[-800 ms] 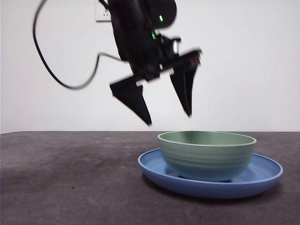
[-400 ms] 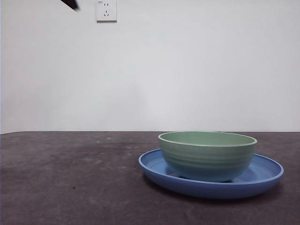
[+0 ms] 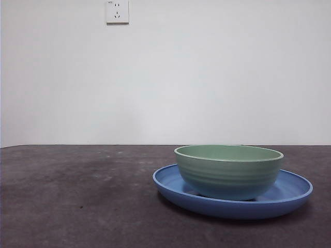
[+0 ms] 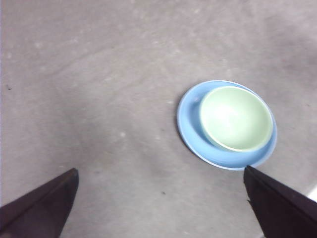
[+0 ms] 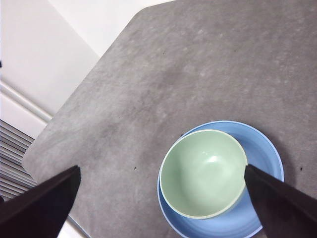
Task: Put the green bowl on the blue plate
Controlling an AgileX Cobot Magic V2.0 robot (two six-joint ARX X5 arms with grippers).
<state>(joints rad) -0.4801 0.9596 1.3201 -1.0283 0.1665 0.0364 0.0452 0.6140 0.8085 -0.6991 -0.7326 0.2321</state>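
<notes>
The green bowl point(image 3: 229, 170) stands upright inside the blue plate point(image 3: 289, 195) on the dark table, right of centre in the front view. From high above, the left wrist view shows the bowl point(image 4: 236, 118) sitting toward one side of the plate point(image 4: 189, 119). My left gripper point(image 4: 161, 188) is open and empty, far above the table. In the right wrist view the bowl point(image 5: 203, 173) rests on the plate point(image 5: 262, 148), and my right gripper point(image 5: 161, 191) hangs open and empty high over them. Neither gripper appears in the front view.
A white wall socket point(image 3: 117, 11) sits high on the wall behind. The grey table's rounded corner and edge point(image 5: 59, 124) show in the right wrist view, with a white wall beyond.
An open gripper that hung just above the bowl's left rim a second ago rose out of the front view's top left. Bowl and plate have stayed put.
</notes>
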